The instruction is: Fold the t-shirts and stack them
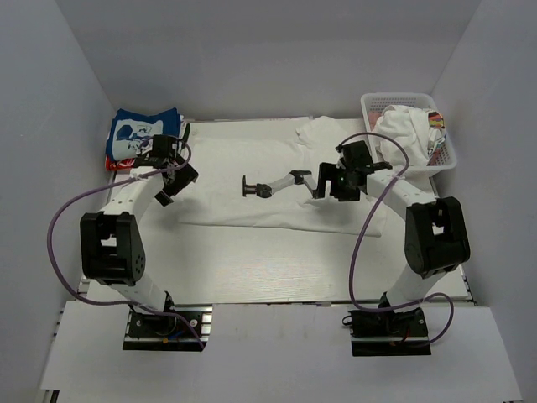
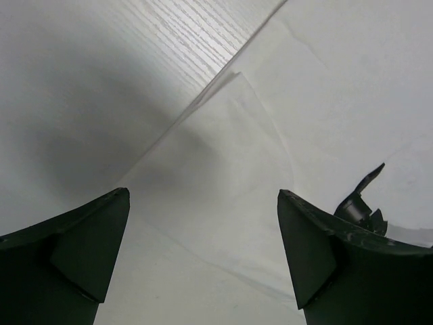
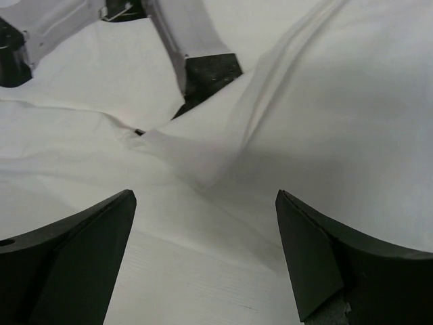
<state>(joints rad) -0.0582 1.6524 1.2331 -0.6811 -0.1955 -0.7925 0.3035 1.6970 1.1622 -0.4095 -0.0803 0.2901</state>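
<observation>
A large plain white t-shirt (image 1: 252, 168) lies spread flat on the table. My left gripper (image 1: 172, 185) is open and empty above the shirt's left edge (image 2: 223, 88), where cloth meets bare table. My right gripper (image 1: 334, 191) is open and empty above the shirt's near right edge (image 3: 203, 162), over a creased fold. A blue t-shirt with white print (image 1: 138, 134) lies folded at the far left on a red patterned one (image 1: 113, 164). A white t-shirt with colourful print (image 1: 435, 128) sits in the basket. The dusty-pink t-shirt is partly under it.
A small white and black jointed tool (image 1: 264, 186) lies on the middle of the white shirt; it also shows in the right wrist view (image 3: 189, 47) and the left wrist view (image 2: 362, 203). A white plastic basket (image 1: 449, 155) with bunched white cloth (image 1: 403, 134) stands far right. White walls enclose the table.
</observation>
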